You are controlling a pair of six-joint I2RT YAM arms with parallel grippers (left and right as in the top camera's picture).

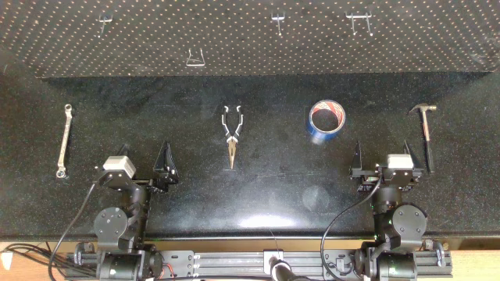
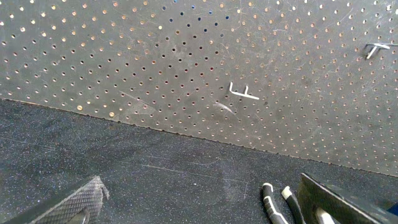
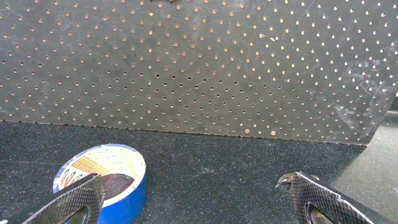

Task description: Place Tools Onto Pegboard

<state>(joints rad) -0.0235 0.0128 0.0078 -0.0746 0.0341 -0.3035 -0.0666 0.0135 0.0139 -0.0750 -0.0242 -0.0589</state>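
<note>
Even bright light, probably from above, glare on dark table (image 1: 258, 221)

Left-to-right: wrench (image 1: 63, 141), pliers (image 1: 233, 134), tape (image 1: 326, 119), hammer (image 1: 426, 129); pegboard (image 1: 250, 35) behind.

I see the left gripper (image 1: 145, 161) and the right gripper (image 1: 383, 158) both held well above the table, facing forward, jaws spread wide apart.

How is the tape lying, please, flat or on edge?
Flat: the tape rests on the table, its hole facing up.
</note>
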